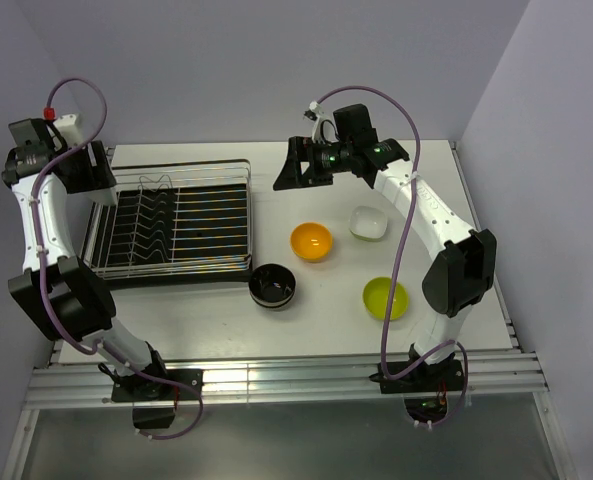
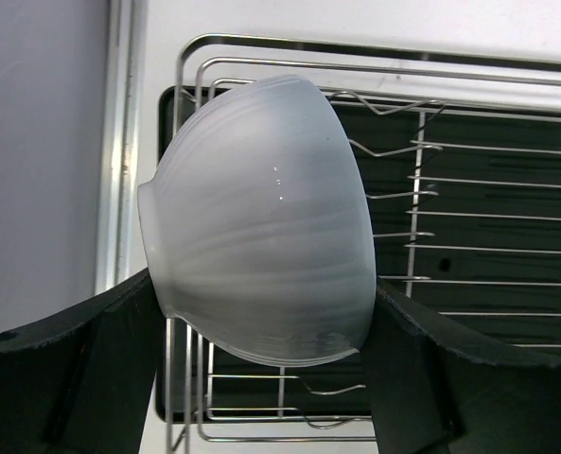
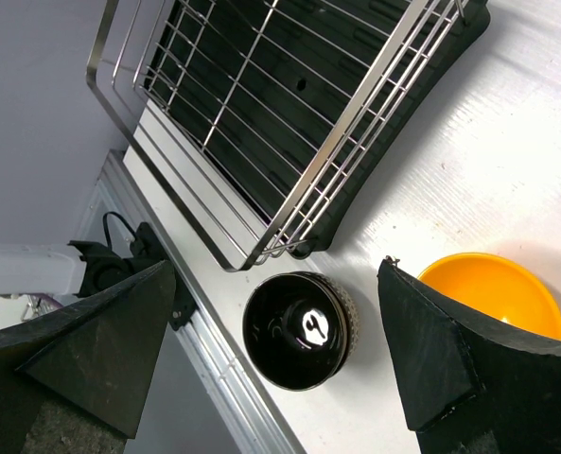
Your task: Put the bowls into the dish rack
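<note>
Clamping the white bowl (image 2: 256, 227) tipped sideways, your left gripper (image 2: 261, 326) hangs right over the dish rack (image 1: 206, 215) by the far-left corner; right gripper (image 1: 291, 168) gapes empty, farther off.

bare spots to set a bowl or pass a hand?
Bare: strip of table nearside of the dish rack, left of the black bowl; the rack itself, under the white bowl held by the left hand. Crowded: right of it, among orange bowl, lime bowl, second white bowl.
</note>
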Robot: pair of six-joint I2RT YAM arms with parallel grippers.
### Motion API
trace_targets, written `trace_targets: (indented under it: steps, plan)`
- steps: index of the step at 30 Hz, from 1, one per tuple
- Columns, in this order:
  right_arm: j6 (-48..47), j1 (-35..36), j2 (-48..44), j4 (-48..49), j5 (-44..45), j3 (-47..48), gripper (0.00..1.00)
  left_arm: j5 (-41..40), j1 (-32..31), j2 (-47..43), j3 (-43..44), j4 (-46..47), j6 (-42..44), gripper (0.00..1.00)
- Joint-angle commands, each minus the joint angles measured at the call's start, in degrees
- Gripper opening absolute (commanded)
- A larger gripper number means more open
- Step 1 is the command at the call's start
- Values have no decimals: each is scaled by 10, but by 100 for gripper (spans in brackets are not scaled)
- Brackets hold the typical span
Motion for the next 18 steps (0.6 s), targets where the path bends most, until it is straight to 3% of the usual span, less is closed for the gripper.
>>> trace_targets:
  steps: [1,18]
  plan:
    - [-8,3,-14,3,-2,1,95,-22,-1,0,34,28,39,0]
    - [-12,3,-8,-4,1,4,95,-133,-63,11,-10,78,130,0]
